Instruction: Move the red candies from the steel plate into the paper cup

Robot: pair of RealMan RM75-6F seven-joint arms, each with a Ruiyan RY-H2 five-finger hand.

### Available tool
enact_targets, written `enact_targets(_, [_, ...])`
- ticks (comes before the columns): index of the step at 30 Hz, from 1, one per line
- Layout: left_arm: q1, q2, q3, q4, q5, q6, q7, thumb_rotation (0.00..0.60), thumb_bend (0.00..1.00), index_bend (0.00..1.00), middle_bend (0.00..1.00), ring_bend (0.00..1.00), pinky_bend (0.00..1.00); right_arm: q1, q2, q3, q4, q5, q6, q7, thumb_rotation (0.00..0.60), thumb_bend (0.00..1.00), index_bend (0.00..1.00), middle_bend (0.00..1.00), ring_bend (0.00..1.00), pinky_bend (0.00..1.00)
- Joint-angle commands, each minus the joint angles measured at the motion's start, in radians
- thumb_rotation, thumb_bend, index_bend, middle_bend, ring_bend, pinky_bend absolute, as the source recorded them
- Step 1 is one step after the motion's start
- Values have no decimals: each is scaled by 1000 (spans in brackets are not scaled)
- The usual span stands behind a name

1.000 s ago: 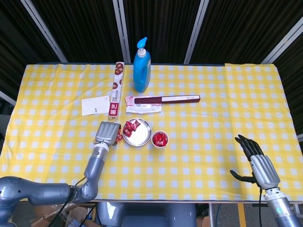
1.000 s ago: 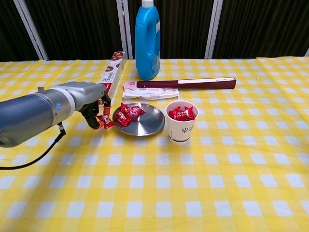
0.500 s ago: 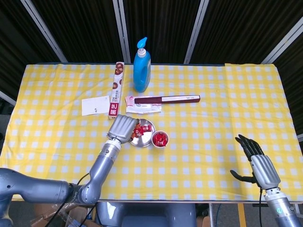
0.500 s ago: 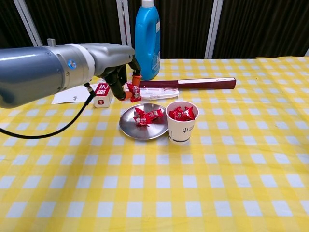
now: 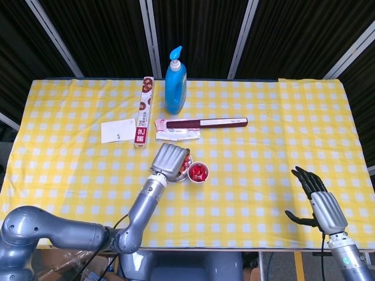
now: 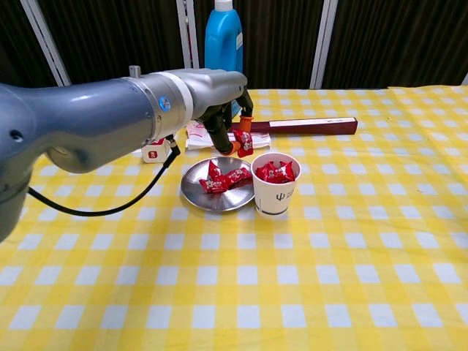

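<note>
My left hand (image 6: pixel 223 110) (image 5: pixel 170 159) hovers over the steel plate (image 6: pixel 197 194), pinching a red candy (image 6: pixel 243 142) just left of and above the paper cup (image 6: pixel 275 191) (image 5: pixel 198 171). The cup stands right of the plate and holds several red candies (image 6: pixel 276 171). More red candies (image 6: pixel 223 178) lie on the plate; in the head view my hand hides most of the plate (image 5: pixel 179 176). My right hand (image 5: pixel 319 202) hovers over the table's near right edge, fingers spread, holding nothing.
Behind the plate lie a white packet (image 6: pixel 219 138) with a dark red stick (image 6: pixel 307 126) across it, a blue pump bottle (image 6: pixel 223 58), a long narrow box (image 5: pixel 143 111) and a white card (image 5: pixel 118 130). Yellow checked cloth covers the table.
My left hand has carried a candy up from the table left of the plate and rightward across the plate to beside the cup. The right hand has stayed still.
</note>
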Motion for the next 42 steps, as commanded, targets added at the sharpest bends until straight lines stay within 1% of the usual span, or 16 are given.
enact_targets(1, [-34, -43, -15, 53, -6, -22, -5, 600, 433, 478, 860, 927, 973, 1, 0, 0, 0, 1, -2, 1, 600, 277, 0, 0, 0, 0])
enact_targets(6, [-65, -80, -14, 104, -44, -41, 17, 600, 377, 467, 845, 915, 973, 2, 1, 1, -1, 4, -6, 5, 600, 277, 0, 0, 0, 0])
enact_targets(10, [-80, -103, -11, 131, -66, -50, 27, 600, 283, 445, 837, 911, 973, 2, 2, 1, -1, 3, -5, 6, 600, 277, 0, 0, 0, 0])
enact_targets(12, [-82, -105, -8, 131, -62, -46, 27, 600, 232, 425, 834, 910, 973, 2, 3, 1, -1, 3, -4, 7, 600, 277, 0, 0, 0, 0])
enact_targets(16, [-75, -91, -10, 108, -40, -26, 13, 600, 205, 388, 832, 910, 972, 1, 3, 1, 0, 2, -2, 6, 600, 277, 0, 0, 0, 0])
enact_targets(23, [-28, -15, -37, 6, 65, 40, -70, 600, 203, 345, 817, 898, 969, -2, 0, 0, 4, -3, 4, -5, 600, 277, 0, 0, 0, 0])
enact_targets(25, [-10, 10, -43, -23, 101, 60, -100, 600, 203, 333, 779, 861, 953, -2, -1, 1, 5, -3, 7, -8, 600, 278, 0, 0, 0, 0])
enact_targets(28, [33, 55, -38, -76, 176, 97, -161, 600, 203, 276, 672, 763, 881, -3, -4, 0, 9, -5, 10, -13, 600, 277, 0, 0, 0, 0])
enact_targets(30, [73, 89, -19, -117, 226, 128, -198, 600, 203, 237, 575, 686, 810, -4, -5, 0, 13, -7, 11, -17, 600, 277, 0, 0, 0, 0])
enact_targets(31, [104, 116, 1, -149, 257, 150, -219, 600, 203, 231, 545, 658, 782, -4, -7, 1, 15, -8, 14, -17, 600, 277, 0, 0, 0, 0])
enact_targets(33, [163, 169, 45, -207, 314, 192, -252, 600, 203, 221, 451, 555, 678, -5, -9, 3, 19, -9, 19, -20, 600, 277, 0, 0, 0, 0])
enact_targets(36, [273, 268, 139, -298, 419, 262, -315, 600, 201, 176, 298, 386, 502, -5, -15, 4, 27, -12, 23, -36, 600, 276, 0, 0, 0, 0])
enact_targets(39, [374, 354, 234, -354, 508, 329, -374, 600, 191, 109, 169, 257, 376, -8, -23, 4, 39, -22, 34, -62, 600, 277, 0, 0, 0, 0])
enact_targets(40, [416, 389, 276, -366, 546, 361, -393, 600, 186, 90, 136, 222, 344, -9, -26, 5, 44, -25, 38, -75, 600, 277, 0, 0, 0, 0])
enact_targets(41, [467, 431, 333, -371, 607, 396, -425, 600, 174, 61, 87, 168, 295, -11, -31, 5, 51, -31, 47, -96, 600, 277, 0, 0, 0, 0])
enact_targets(42, [497, 456, 368, -368, 645, 415, -447, 600, 159, 34, 45, 118, 246, -12, -35, 6, 55, -34, 52, -108, 600, 277, 0, 0, 0, 0])
